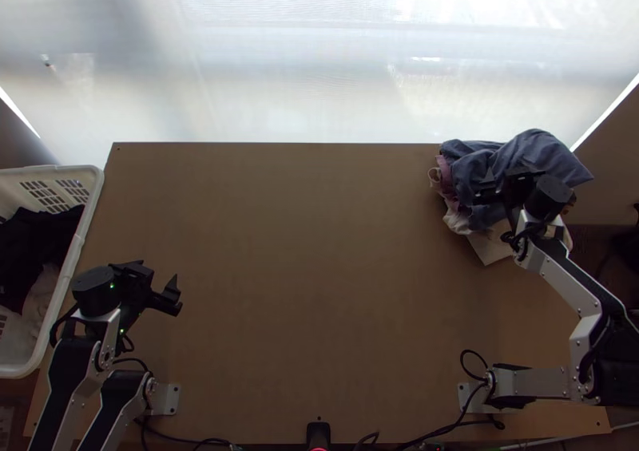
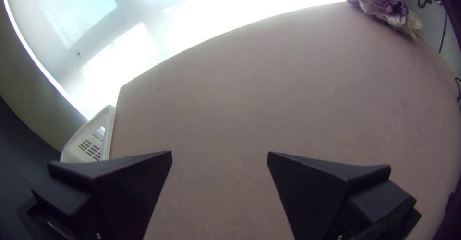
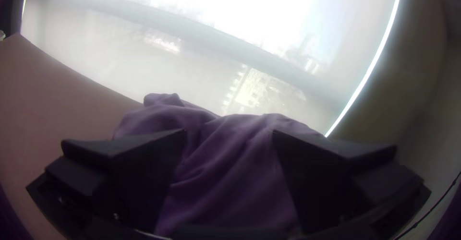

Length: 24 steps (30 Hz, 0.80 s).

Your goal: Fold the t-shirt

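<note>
hanging open over blue-grey cloth point(image 1: 531, 154) (prob. the t-shirt), bunched atop a heap point(image 1: 446, 181) at the far r. corner of the table point(image 1: 319, 275), the r. gripper point(image 3: 229, 131) may pinch extra layers b/c all lies crumpled together; dragging could spill the heap over the nearby edge. l. gripper point(image 2: 219, 152), jaws apart, holds nothing near the basket point(image 1: 77, 247).

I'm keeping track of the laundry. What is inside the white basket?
The white basket holds bunched black cloth, with some pale cloth beside it. Whatever lies beneath these is covered, so I cannot tell if there is more.
</note>
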### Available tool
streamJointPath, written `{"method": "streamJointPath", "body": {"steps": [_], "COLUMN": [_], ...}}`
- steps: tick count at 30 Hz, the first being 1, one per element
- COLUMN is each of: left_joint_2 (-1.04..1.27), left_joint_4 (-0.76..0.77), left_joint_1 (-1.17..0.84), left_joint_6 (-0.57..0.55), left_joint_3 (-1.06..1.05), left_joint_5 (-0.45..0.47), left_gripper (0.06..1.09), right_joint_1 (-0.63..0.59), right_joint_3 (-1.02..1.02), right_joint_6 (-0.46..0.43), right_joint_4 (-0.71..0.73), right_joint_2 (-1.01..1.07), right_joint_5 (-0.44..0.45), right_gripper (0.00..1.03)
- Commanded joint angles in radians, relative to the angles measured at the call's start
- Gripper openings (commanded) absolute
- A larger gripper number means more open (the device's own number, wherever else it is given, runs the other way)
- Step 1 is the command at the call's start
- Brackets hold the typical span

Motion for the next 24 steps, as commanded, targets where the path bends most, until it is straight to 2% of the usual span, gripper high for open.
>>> {"method": "streamJointPath", "body": {"steps": [1, 5, 8, 14, 17, 21, 23, 24], "left_joint_2": [-0.024, -0.044, -0.069, -0.108, -0.170, -0.319, -0.432, -0.487], "left_joint_4": [0.013, 0.122, 0.128, 0.363, 0.403, 0.372, 0.351, 0.288], "left_joint_1": [-0.027, -0.037, -0.091, -0.125, -0.128, -0.126, -0.125, -0.123], "left_joint_6": [-0.056, -0.091, -0.062, -0.030, -0.048, -0.051, -0.034, -0.008], "left_joint_3": [-0.021, -0.072, -0.099, -0.239, -0.299, -0.349, -0.382, -0.383], "left_joint_5": [0.004, 0.004, 0.004, 0.002, 0.002, 0.004, 0.002, 0.004], "left_gripper": [1.02, 1.04, 1.04, 1.04, 1.04, 1.04, 1.04, 1.04], "right_joint_1": [0.003, 0.046, 0.058, 0.117, 0.123, 0.140, 0.163, 0.190], "right_joint_3": [-0.104, -0.265, -0.381, -0.613, -0.697, -0.702, -0.702, -0.704], "right_joint_6": [0.003, 0.003, 0.012, 0.012, 0.013, 0.032, 0.036, 0.038], "right_joint_4": [0.012, 0.053, 0.052, 0.053, 0.049, -0.069, -0.180, -0.221], "right_joint_2": [-0.141, -0.262, -0.379, -0.618, -0.725, -0.830, -0.900, -0.925], "right_joint_5": [0.051, 0.128, 0.131, 0.174, 0.179, 0.214, 0.212, 0.214], "right_gripper": [0.99, 0.99, 0.99, 0.99, 0.99, 0.98, 0.98, 0.98]}}
